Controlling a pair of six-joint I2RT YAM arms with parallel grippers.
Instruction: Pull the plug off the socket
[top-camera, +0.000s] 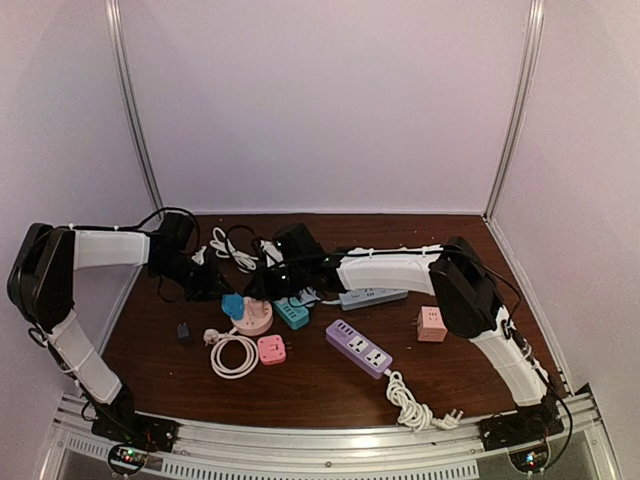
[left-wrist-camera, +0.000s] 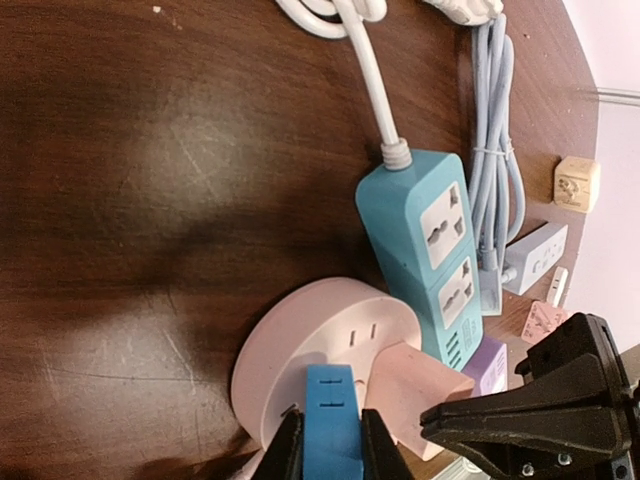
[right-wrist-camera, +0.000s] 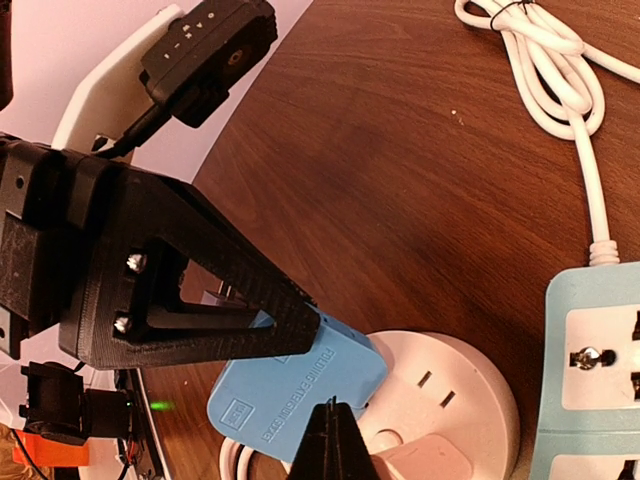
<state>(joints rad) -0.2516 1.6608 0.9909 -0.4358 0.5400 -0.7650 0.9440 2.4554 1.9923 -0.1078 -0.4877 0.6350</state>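
The blue plug (left-wrist-camera: 331, 418) sits at the left edge of the round pink socket (left-wrist-camera: 318, 338), and my left gripper (left-wrist-camera: 331, 440) is shut on it, a black finger pressed against each side. A pink adapter (left-wrist-camera: 425, 388) is also plugged into the socket beside it. In the right wrist view the blue plug (right-wrist-camera: 300, 395) overlaps the socket's (right-wrist-camera: 455, 392) left rim. My right gripper (right-wrist-camera: 330, 408) is shut, its tip over the plug's edge at the socket. From above, the plug (top-camera: 232, 303) and socket (top-camera: 257, 317) lie left of centre between both arms.
A teal power strip (top-camera: 293, 314) lies right against the socket. Around it are a purple strip (top-camera: 358, 347), a light blue strip (top-camera: 372, 297), a pink square adapter (top-camera: 271, 349), an orange cube adapter (top-camera: 432, 324), a small black adapter (top-camera: 184, 332) and a coiled white cable (top-camera: 233, 357).
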